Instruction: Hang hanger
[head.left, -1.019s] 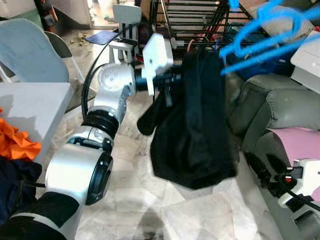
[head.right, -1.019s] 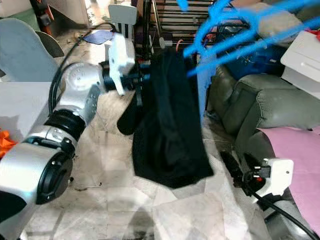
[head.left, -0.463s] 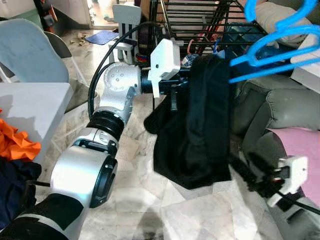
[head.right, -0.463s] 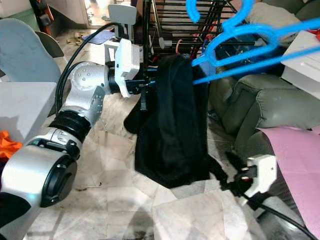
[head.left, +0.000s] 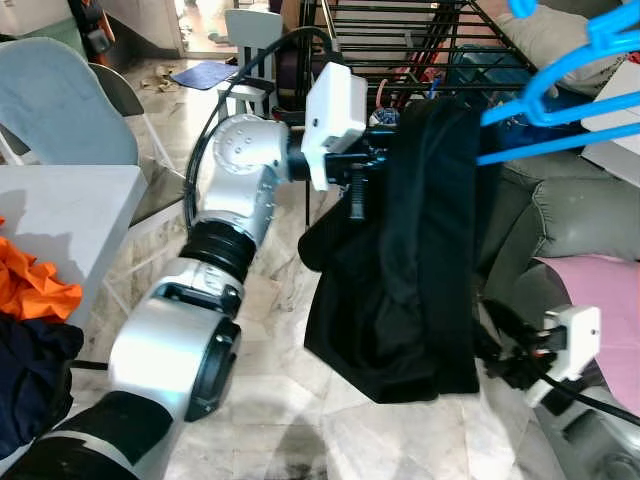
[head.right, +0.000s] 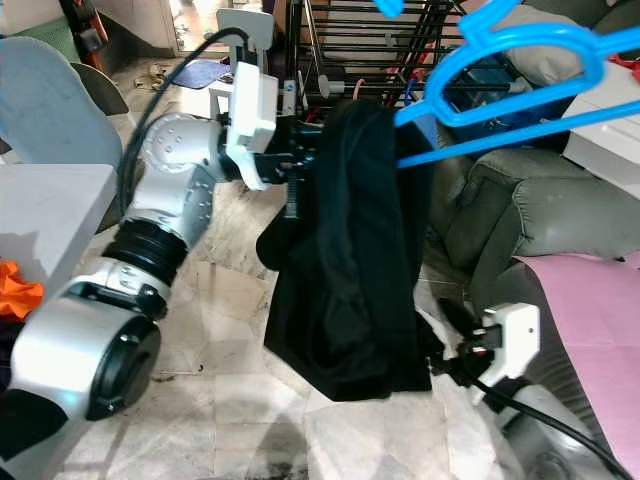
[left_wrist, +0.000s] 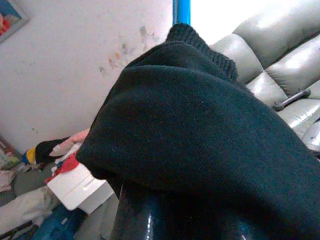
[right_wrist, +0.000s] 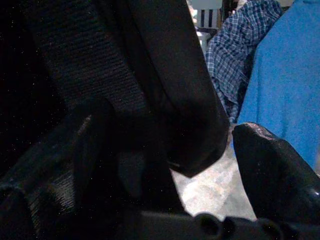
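My left gripper (head.left: 385, 165): upper centre, clamped on the black garment (head.left: 410, 260) | garment: draped over the blue hanger (head.right: 500, 75), upper right, before the black drying rack (head.left: 400, 40) | my right gripper (head.left: 495, 345): lower right, touching the garment's hem, fingers apart.

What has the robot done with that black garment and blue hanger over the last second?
The left arm has moved the black garment and the blue hanger a little further right. The right gripper has come in from the right to the garment's lower edge. The garment stays draped on the hanger.
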